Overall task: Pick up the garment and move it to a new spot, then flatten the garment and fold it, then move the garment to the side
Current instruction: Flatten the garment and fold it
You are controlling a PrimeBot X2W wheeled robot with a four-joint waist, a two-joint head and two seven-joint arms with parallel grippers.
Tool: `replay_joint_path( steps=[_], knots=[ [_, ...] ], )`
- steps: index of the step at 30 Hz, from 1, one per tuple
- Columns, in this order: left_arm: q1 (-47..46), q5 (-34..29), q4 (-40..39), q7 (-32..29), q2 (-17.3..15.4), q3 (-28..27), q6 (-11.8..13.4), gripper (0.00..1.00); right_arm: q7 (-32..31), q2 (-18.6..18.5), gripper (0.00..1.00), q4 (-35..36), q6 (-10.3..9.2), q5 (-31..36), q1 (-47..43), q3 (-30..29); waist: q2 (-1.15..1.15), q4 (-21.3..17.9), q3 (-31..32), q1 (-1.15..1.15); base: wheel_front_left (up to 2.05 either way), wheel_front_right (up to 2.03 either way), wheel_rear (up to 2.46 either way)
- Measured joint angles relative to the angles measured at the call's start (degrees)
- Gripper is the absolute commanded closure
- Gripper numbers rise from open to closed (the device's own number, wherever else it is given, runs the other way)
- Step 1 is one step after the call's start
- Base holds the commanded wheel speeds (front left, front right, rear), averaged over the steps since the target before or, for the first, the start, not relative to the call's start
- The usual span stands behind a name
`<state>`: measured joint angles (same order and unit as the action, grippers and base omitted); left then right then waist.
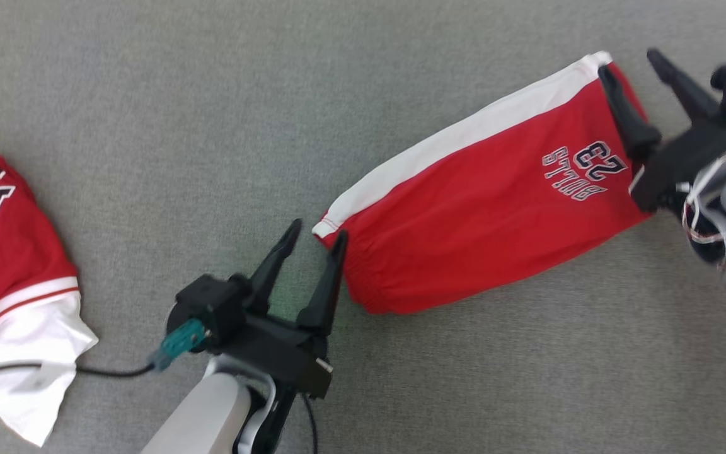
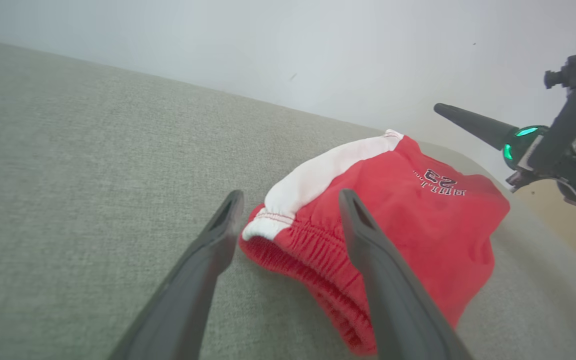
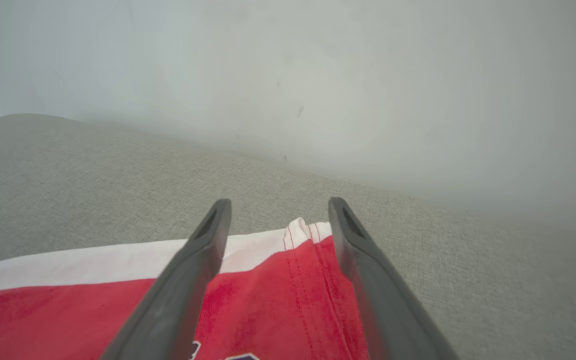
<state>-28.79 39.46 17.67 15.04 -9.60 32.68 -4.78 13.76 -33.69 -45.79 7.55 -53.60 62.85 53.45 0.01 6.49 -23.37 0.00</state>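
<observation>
Garment [image 1: 483,208] waistband [image 2: 313,250] shows in left wrist view, hem [image 3: 300,232] in right.

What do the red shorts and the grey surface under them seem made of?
Shorts: soft matte knit cloth, maybe cotton or polyester; it wrinkles, with a gathered elastic waistband. Surface: coarse woven grey upholstery fabric, matte; its flecked weave shows.

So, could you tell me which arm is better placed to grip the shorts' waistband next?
Probably left: the open left tool straddles the waistband; the right tool is at the hem.
</observation>
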Motion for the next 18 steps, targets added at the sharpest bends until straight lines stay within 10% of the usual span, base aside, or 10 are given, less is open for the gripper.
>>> replay_joint_path(
  steps=[9,18],
  knots=[
    [9.77,-12.65,-10.15,0.01,-2.12,-2.75,6.35,0.00,1.09,-4.15,0.00,5.47,0.00,-9.82,-12.47,-2.31,0.00,-2.12,4.32,-0.01,0.00,0.00,0.00],
    [16.84,-18.37,-15.85,0.01,0.44,-2.29,6.28,0.00,-0.74,-7.67,0.00,4.38,0.00,-18.98,-18.05,-4.07,-0.01,1.11,5.21,-0.01,0.00,0.00,0.00]
  ],
)
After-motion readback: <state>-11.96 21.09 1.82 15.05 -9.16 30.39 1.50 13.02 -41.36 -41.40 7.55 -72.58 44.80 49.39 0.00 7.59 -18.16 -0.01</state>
